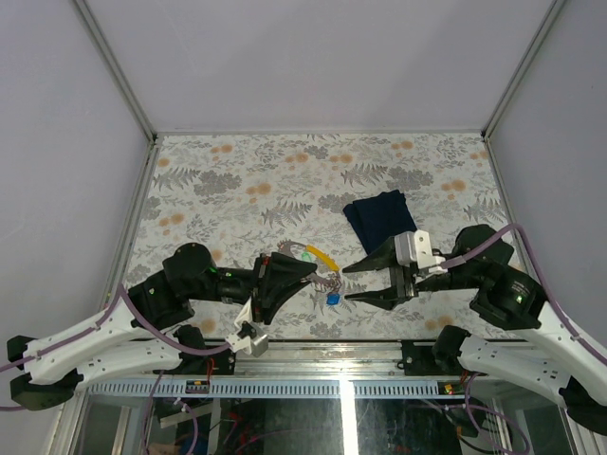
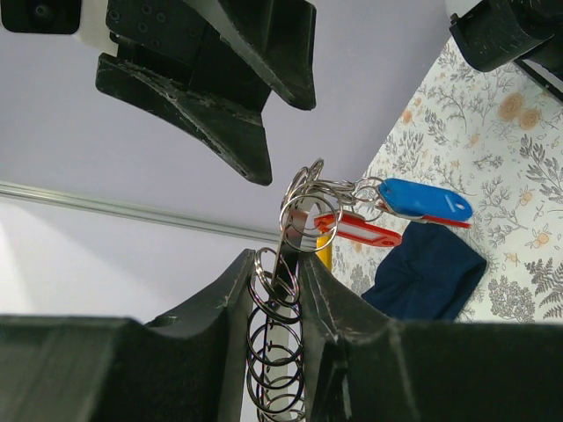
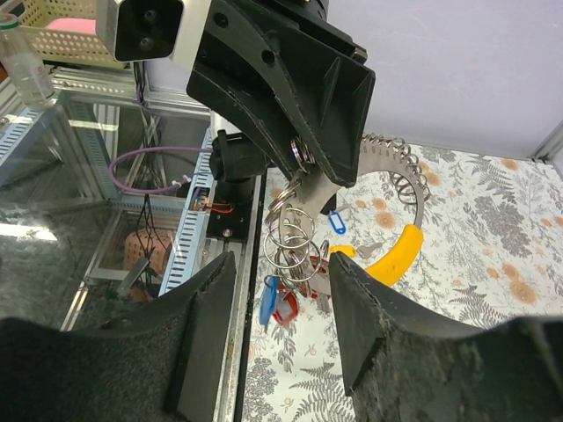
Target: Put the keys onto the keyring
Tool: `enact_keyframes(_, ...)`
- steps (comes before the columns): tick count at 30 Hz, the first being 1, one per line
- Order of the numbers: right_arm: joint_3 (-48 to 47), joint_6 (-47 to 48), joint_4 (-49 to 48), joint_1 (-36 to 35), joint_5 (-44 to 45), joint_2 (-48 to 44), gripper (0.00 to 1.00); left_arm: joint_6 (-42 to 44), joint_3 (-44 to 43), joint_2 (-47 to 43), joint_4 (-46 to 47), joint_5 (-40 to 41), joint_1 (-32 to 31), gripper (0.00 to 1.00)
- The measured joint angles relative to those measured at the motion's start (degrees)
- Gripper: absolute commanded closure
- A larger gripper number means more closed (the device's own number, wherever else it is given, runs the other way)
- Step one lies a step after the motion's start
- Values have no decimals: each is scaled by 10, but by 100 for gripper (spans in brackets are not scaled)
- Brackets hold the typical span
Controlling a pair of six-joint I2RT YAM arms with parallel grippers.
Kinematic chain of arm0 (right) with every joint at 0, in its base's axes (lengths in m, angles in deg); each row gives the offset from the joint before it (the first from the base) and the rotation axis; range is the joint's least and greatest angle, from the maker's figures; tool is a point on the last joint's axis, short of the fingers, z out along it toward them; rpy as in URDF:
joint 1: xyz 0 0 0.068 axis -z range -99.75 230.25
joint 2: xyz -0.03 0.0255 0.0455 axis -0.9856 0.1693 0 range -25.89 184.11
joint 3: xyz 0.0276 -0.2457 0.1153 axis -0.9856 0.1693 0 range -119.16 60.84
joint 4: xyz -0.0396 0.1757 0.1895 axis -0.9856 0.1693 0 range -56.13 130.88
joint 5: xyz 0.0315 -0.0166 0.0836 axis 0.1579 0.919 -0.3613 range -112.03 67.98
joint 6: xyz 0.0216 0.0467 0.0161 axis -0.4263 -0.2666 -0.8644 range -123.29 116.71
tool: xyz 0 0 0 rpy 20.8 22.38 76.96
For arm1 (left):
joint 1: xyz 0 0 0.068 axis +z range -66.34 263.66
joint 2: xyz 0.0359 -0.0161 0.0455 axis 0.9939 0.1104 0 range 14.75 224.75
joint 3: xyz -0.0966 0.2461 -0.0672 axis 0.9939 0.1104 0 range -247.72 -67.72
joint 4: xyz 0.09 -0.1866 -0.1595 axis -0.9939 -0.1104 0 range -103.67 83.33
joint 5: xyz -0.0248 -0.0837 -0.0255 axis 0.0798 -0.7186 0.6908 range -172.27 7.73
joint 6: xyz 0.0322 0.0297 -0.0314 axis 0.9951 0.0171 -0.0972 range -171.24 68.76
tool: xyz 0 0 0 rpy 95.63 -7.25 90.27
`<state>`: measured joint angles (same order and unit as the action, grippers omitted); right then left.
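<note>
Left jaws pinch keyring (image 3: pixel 391 154), navy cloth (image 2: pixel 422 268) apparently behind.

Keyring (image 3: pixel 413 189) held up before the open-jawed right gripper (image 3: pixel 281 264)

The left gripper (image 3: pixel 306 163) clamps the keyring, whose toothed silver arc, with a yellow stretch, curves off to the right above the floral table (image 3: pixel 493 264). Below the clamp hang split rings with the keys (image 3: pixel 290 242), a blue tag (image 3: pixel 267 301) and a red tag (image 3: pixel 286 313), just beyond the tips of the right gripper's spread fingers.
</note>
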<state>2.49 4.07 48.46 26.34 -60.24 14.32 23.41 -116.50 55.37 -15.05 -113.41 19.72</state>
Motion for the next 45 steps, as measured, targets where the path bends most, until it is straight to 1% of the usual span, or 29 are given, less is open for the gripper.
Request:
enact_keyframes(17, 0, 6, -11, 0, -7, 24, 46, 7, -3, 0, -8, -10, 0, 100)
enact_keyframes(29, 0, 6, -1, 0, -58, 41, 51, 7, -11, 4, -14, -11, 0, 100)
enact_keyframes(45, 3, -9, -27, 0, -93, 26, 53, 7, -11, 4, -16, -10, 0, 100)
